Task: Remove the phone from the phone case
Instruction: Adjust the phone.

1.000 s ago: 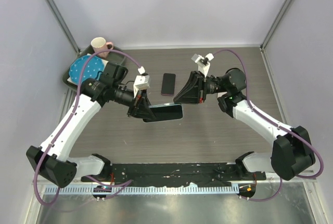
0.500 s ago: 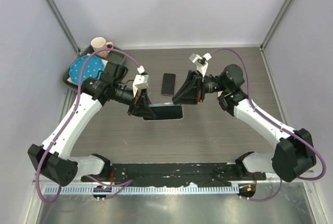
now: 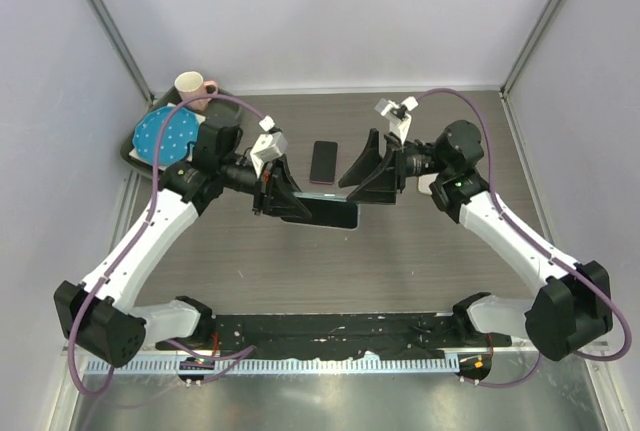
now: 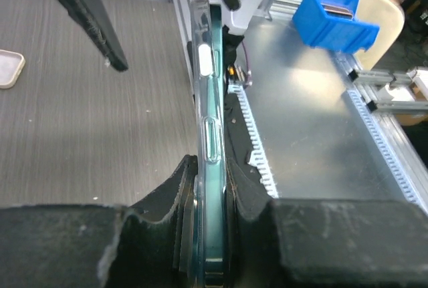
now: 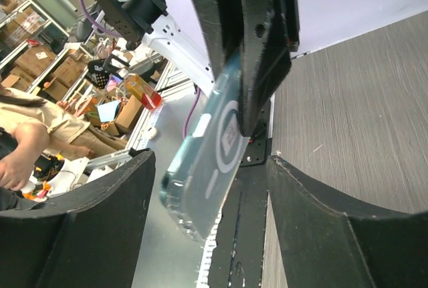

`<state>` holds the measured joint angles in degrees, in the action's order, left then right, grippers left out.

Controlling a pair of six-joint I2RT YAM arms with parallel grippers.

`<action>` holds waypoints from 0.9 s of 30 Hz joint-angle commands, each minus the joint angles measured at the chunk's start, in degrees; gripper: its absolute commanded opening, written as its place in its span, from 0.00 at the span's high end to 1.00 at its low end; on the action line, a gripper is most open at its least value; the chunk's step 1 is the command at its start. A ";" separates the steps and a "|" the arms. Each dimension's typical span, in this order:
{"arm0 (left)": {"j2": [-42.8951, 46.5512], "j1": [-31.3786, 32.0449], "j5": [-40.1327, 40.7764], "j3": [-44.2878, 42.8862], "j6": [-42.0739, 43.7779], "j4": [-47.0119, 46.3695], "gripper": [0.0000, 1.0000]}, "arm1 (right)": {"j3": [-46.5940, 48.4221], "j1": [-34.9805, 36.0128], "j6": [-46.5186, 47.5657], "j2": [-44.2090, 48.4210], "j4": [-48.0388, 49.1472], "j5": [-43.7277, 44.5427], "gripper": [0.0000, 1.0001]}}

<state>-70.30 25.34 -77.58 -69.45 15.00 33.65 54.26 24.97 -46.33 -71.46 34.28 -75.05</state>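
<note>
A teal phone in a clear phone case hangs above the middle of the table. My left gripper is shut on its left end. In the left wrist view the cased phone stands edge-on, pinched between my left gripper's black pads. My right gripper is open just right of the phone's far end and touches nothing. In the right wrist view the case's back with its ring mark floats between the spread right fingers, apart from both.
A second dark phone-like slab lies flat on the table behind the held one. A black tray at the back left holds a blue dotted plate, with a pink cup beyond it. A small white object lies by the right arm.
The right gripper has gone from nearly shut at the phone's right end to open and has drawn back a little to the right. The left arm has shifted the phone slightly.
</note>
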 commanded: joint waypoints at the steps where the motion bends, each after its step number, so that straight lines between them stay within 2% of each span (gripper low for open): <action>1: 2.45 -1.08 -0.48 4.49 -22.52 -23.50 1.00 | 2.52 -0.89 -1.05 3.70 2.46 -0.63 0.24; 2: 2.45 -1.61 1.01 6.59 -26.13 -30.41 1.00 | 2.95 -1.32 -0.79 3.70 1.93 -0.02 0.23; 4: 2.36 -2.14 2.95 8.71 -34.63 -36.95 1.00 | 3.92 -3.95 0.97 4.05 0.44 0.69 0.23; 5: 2.36 -3.01 4.62 11.07 -37.65 -44.04 1.00 | 4.97 -4.92 1.58 4.05 -0.96 0.52 0.22; 7: 2.28 -3.98 6.38 14.06 -45.28 -53.38 1.00 | 6.03 -6.94 6.23 4.40 -4.03 -0.01 0.22; 8: 2.36 -5.12 7.35 16.43 -51.16 -60.73 1.00 | 6.73 -8.35 8.94 4.57 -9.79 -0.10 0.22; 9: 2.28 -5.65 9.10 17.32 -53.39 -63.16 1.00 | 7.17 -8.80 13.06 4.84 -14.29 0.16 0.22; 10: 2.28 -6.09 10.07 17.85 -54.46 -64.40 1.00 | 7.78 -9.15 23.37 5.01 -20.16 1.03 0.22; 11: 2.28 -6.62 10.60 18.21 -54.90 -64.58 1.00 | 9.10 -9.33 29.65 5.10 -32.31 2.43 0.22; 13: 2.10 -7.23 11.83 18.47 -55.26 -64.59 1.00 | 8.15 -9.33 38.81 5.63 -39.09 5.95 0.21; 16: 1.66 -7.67 12.89 19.88 -59.63 -69.40 1.00 | 5.26 -9.33 42.96 6.94 -40.08 10.44 0.22; 17: 1.49 -7.85 13.15 20.75 -61.13 -73.51 1.00 | 4.63 -9.33 43.86 7.21 -40.00 11.49 0.21; 22: 1.40 -8.47 13.95 22.25 -68.35 -80.14 1.00 | 1.73 -9.42 42.46 6.42 -34.65 12.65 0.27; 26: 1.57 -8.82 15.35 23.04 -72.22 -80.58 1.00 | 0.50 -9.50 36.50 4.93 -24.73 6.61 0.31; 27: 1.75 -8.82 15.35 23.04 -72.48 -80.58 1.00 | 0.15 -9.59 29.61 3.97 -21.31 5.27 0.32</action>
<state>-69.49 17.10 -64.55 -46.35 -51.66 -38.96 55.00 15.57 -7.77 -66.39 0.23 -64.79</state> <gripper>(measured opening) 0.204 0.701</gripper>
